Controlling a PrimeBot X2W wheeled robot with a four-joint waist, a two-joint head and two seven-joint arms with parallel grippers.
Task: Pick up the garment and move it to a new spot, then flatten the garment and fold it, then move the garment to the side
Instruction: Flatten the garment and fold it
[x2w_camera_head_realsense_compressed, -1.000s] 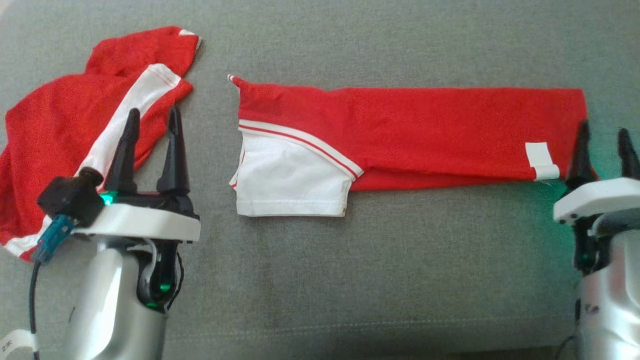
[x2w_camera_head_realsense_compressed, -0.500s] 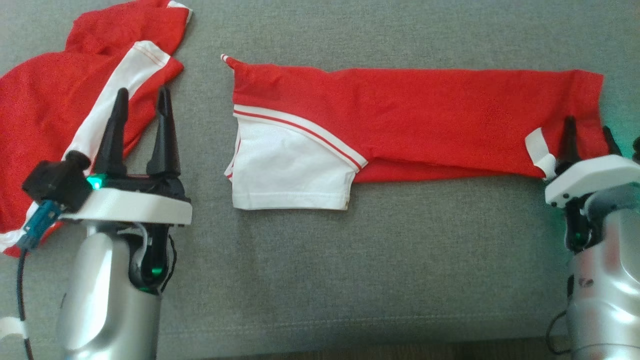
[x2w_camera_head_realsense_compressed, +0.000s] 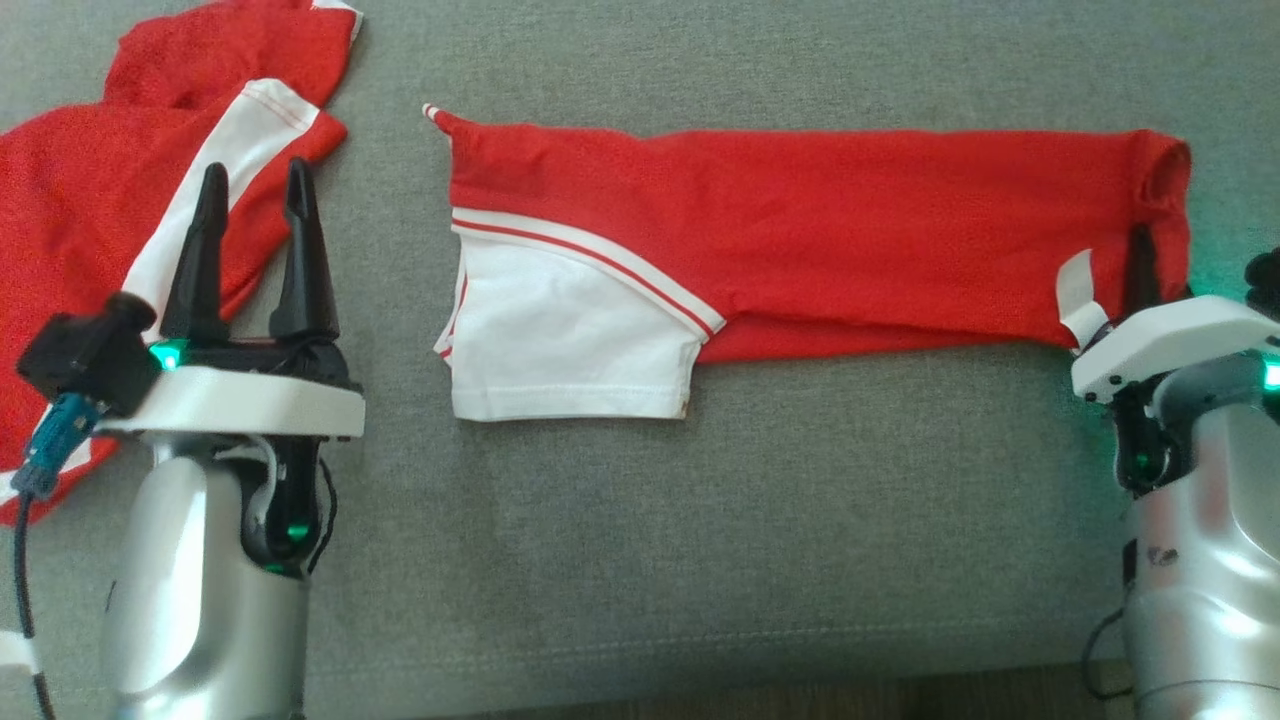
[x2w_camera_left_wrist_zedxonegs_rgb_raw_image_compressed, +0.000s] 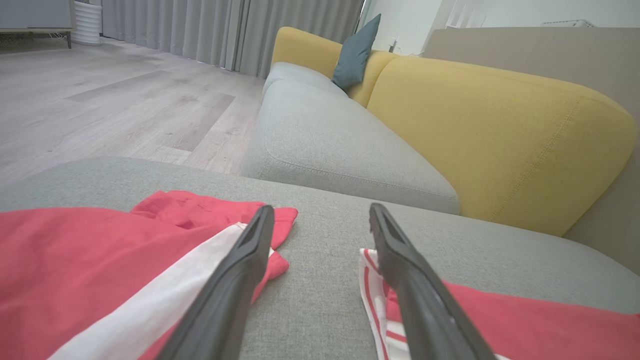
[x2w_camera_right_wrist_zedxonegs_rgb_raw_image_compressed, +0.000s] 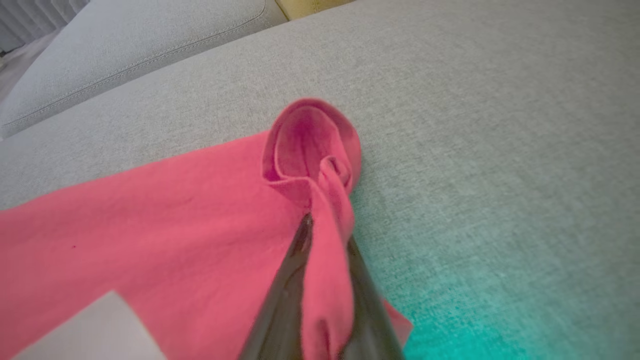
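The garment (x2w_camera_head_realsense_compressed: 800, 230), red with a white sleeve panel, lies folded into a long strip across the grey cushion. My right gripper (x2w_camera_head_realsense_compressed: 1150, 250) is shut on its right end, and the fabric there bunches into a small curl. In the right wrist view the red cloth (x2w_camera_right_wrist_zedxonegs_rgb_raw_image_compressed: 150, 225) is pinched between the dark fingers of the right gripper (x2w_camera_right_wrist_zedxonegs_rgb_raw_image_compressed: 325, 240). My left gripper (x2w_camera_head_realsense_compressed: 250, 190) stands open at the left, holding nothing. In the left wrist view the left gripper (x2w_camera_left_wrist_zedxonegs_rgb_raw_image_compressed: 320, 220) frames bare cushion, with the garment's left end (x2w_camera_left_wrist_zedxonegs_rgb_raw_image_compressed: 500, 320) under its right finger.
A second red and white garment (x2w_camera_head_realsense_compressed: 90, 220) (x2w_camera_left_wrist_zedxonegs_rgb_raw_image_compressed: 75, 265) lies crumpled at the far left, partly under the left fingers. The grey seat cushion (x2w_camera_head_realsense_compressed: 700, 560) extends toward me. Beyond are a yellow backrest (x2w_camera_left_wrist_zedxonegs_rgb_raw_image_compressed: 500, 140), a teal pillow (x2w_camera_left_wrist_zedxonegs_rgb_raw_image_compressed: 355, 55) and wood floor (x2w_camera_left_wrist_zedxonegs_rgb_raw_image_compressed: 100, 100).
My right gripper pushed onto the garment's right end and closed on it, curling the edge up. The head camera shifted a little. The left gripper stayed open.
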